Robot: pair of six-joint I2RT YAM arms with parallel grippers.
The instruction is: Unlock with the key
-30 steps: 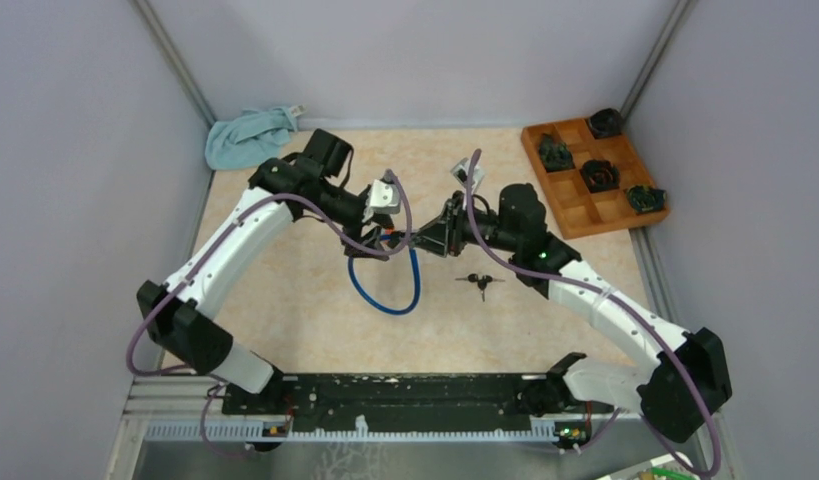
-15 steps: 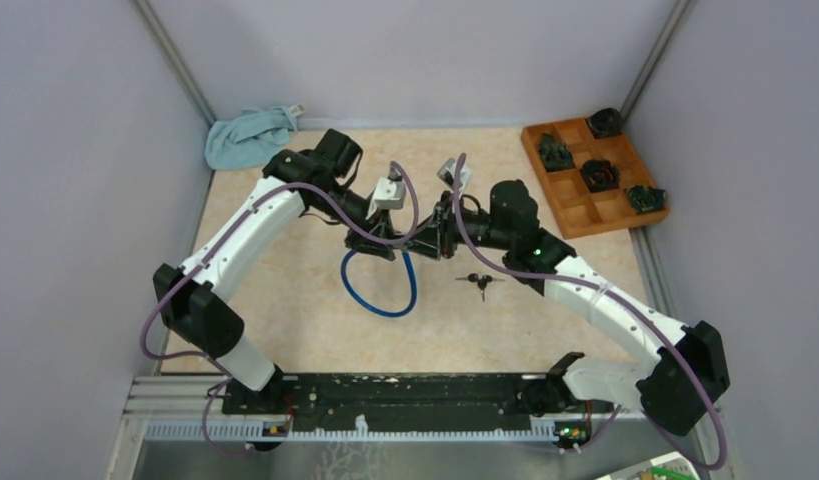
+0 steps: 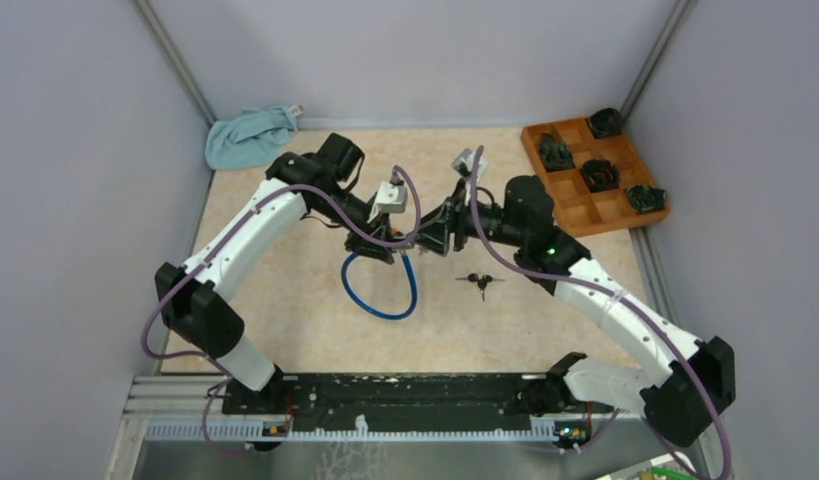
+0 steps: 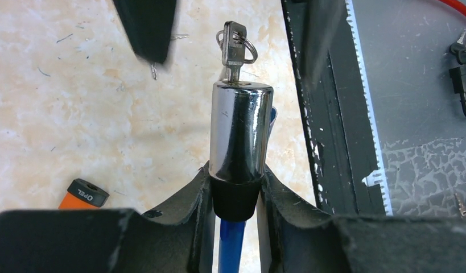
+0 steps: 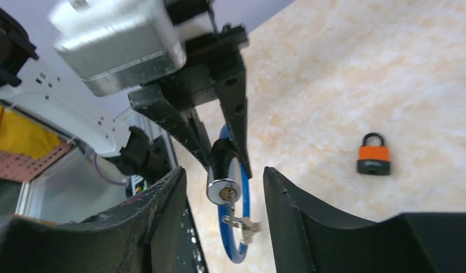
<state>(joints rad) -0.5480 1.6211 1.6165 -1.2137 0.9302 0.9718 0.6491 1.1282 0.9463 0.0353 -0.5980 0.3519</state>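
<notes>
My left gripper clamped cable-lock cylinder, key inserted; right gripper, jaws apart, faced it. Nearby lay orange padlock, spare keys.

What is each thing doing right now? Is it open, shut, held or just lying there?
Shiny chrome cable lock: held in the air.
Small silver key: stuck in the lock's keyhole.
Left pincer: shut on the lock's black collar.
Right pincer: open, holding nothing.
Orange padlock: shackle shut, lying on the table.
Spare black-headed keys: lying loose on the table.
Light blue cloth: crumpled in the corner.
</notes>
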